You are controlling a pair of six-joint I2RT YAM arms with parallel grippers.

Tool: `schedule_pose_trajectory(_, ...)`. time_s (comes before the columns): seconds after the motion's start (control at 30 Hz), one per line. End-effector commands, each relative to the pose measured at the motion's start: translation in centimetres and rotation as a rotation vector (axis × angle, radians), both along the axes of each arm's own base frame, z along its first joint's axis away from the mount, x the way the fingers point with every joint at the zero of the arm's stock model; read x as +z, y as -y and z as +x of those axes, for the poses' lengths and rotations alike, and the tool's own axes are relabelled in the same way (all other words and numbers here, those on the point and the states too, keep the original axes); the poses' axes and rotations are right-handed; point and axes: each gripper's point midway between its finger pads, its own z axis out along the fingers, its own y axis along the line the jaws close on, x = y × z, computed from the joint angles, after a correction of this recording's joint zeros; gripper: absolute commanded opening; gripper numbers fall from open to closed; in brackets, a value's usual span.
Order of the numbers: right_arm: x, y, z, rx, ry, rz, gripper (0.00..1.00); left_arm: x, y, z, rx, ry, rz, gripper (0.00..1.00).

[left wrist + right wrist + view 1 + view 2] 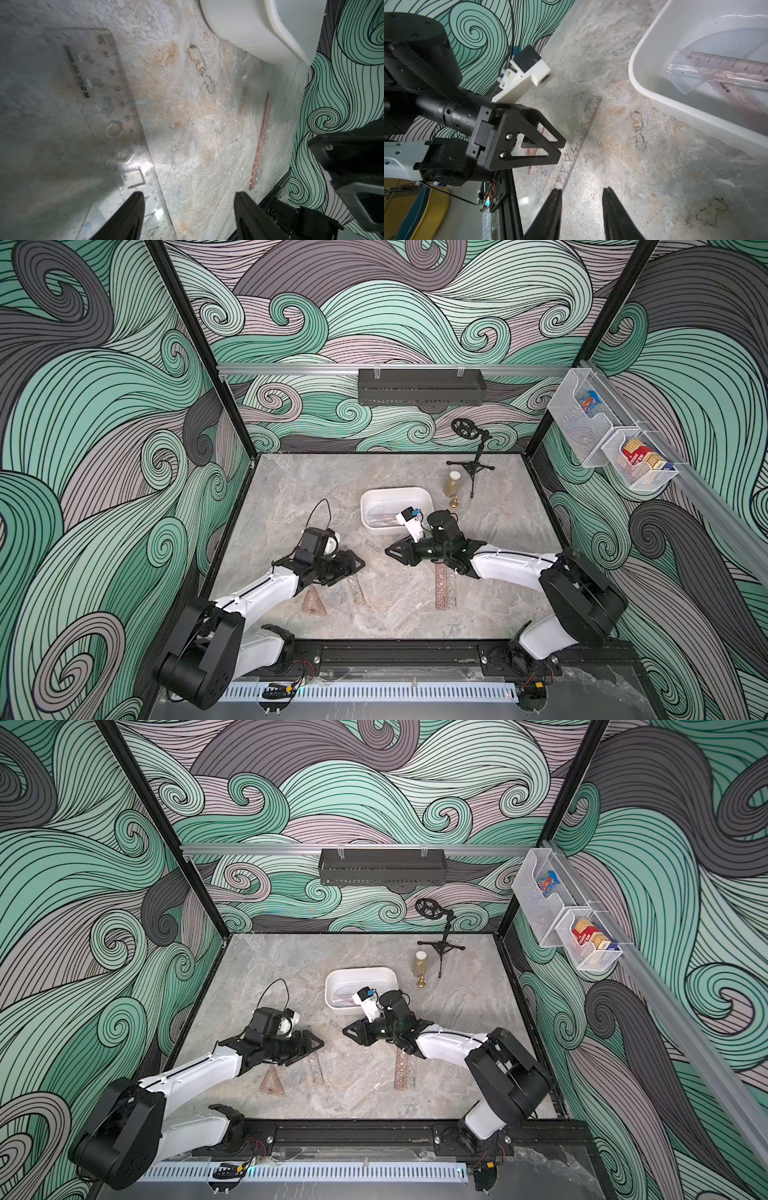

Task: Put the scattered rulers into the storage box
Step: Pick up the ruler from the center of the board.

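Jaws wide and empty, the left gripper point(188, 216) hangs over the clear ruler point(359, 589) lying flat at lower centre in a top view, likely light, stiff, slippery, best pinched across its width.

Storage box point(392, 490) mid-table, rulers point(384, 519) inside, bottle point(453, 485) right of it — set squares point(314, 604) front-left, straight ruler point(441, 589) front-right

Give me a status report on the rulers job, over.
Left gripper open over the clear ruler. Right gripper open, empty, near the box. Some rulers boxed, others on table. Nothing blocking.
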Motion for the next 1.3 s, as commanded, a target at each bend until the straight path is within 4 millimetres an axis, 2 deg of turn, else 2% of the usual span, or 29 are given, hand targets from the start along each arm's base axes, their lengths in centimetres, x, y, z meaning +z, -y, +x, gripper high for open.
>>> schedule_pose_trajectory(0.0, 1.2, -0.6, 0.3, 0.003, 0.028, 0.054, 0.37, 0.0, -0.7, 0.4, 0.05, 0.023, 0.037, 0.72)
schedule_pose_trajectory(0.23, 0.3, -0.6, -0.1, 0.01, 0.004, 0.062, 0.37, -0.5, -1.5, 0.8, 0.078, 0.026, 0.089, 0.73)
schedule_pose_trajectory(0.83, -0.8, -0.1, 0.2, -0.001, -0.02, 0.073, 0.37, -2.7, -0.7, 0.3, 0.042, -0.02, 0.093, 0.71)
schedule_pose_trajectory(1.03, -2.0, 0.3, -0.4, 0.008, -0.043, 0.051, 0.36, -3.2, -0.2, 0.3, 0.022, -0.027, 0.093, 0.68)
schedule_pose_trajectory(1.27, -3.6, 0.7, -0.9, 0.0, -0.075, 0.042, 0.34, -2.9, 0.9, -0.2, -0.009, -0.03, 0.06, 0.59)
